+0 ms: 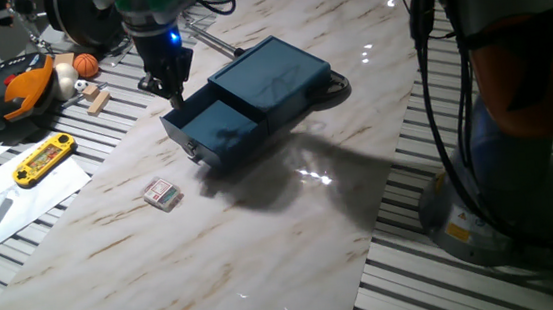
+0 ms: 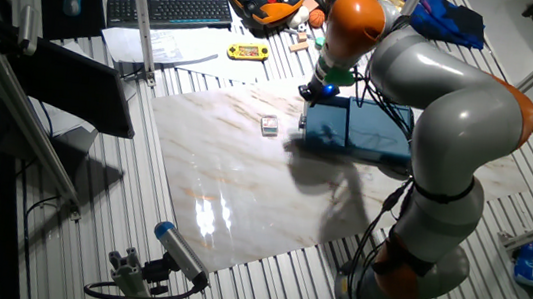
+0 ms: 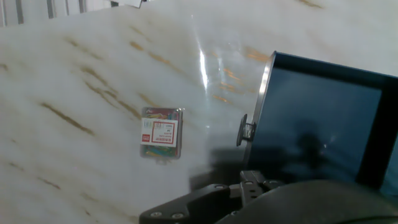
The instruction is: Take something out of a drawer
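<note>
The dark blue drawer stands pulled out of its flat blue box, and its inside looks bare. A metal knob sticks out of its front. The something, a small pale packet with red and white print, lies flat on the marble slab, well apart from the drawer front. My gripper hangs just above the drawer's far left corner, shut and holding nothing. The hand view shows only its dark body along the bottom edge.
A yellow handheld game lies on papers left of the slab. Toys, a wooden block and an orange-black tool crowd the far left. Cables run behind the box. A keyboard sits farther off.
</note>
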